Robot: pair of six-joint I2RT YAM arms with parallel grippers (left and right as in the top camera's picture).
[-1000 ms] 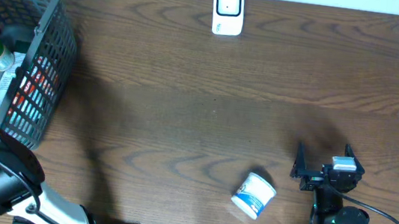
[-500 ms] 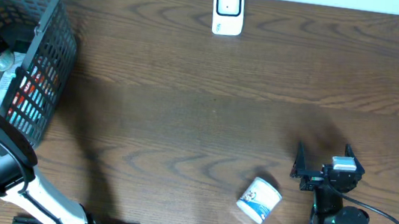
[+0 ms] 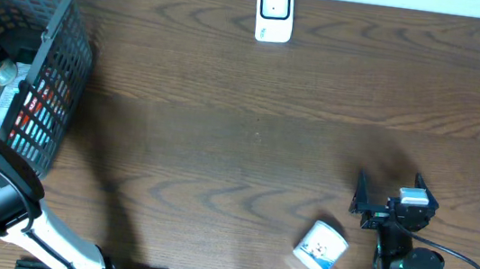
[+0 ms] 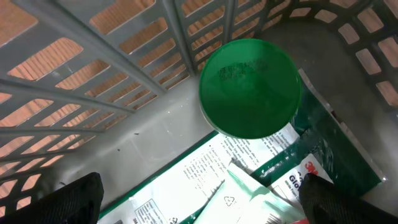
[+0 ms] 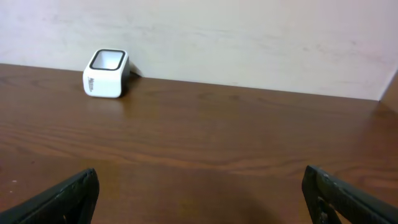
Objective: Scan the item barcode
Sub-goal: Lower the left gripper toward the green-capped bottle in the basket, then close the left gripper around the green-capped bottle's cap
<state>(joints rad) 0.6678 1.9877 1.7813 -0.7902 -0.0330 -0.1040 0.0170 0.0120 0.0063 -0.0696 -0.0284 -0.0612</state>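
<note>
My left jaws (image 4: 205, 202) are wide open inside the basket (image 4: 93, 81), and they hold nothing. In the left wrist view, a bottle (image 4: 250, 88) with a green lid sits in the upper middle of the picture, right under me. It rests on some flat packets (image 4: 205, 174). I think this bottle is the thing to scan, so my jaws are open wide to fit round it.

My right jaws (image 5: 202, 199) are wide open too, and empty. They point nearly level, well above the table (image 5: 249, 143), at the lower right of the top view, out of the way.

The scanner (image 3: 273, 11) stands at the top middle of the top view. Its window faces up so a barcode can be shown to it. A white tub (image 3: 321, 248) lies on its side near the bottom, just left of my right arm.
</note>
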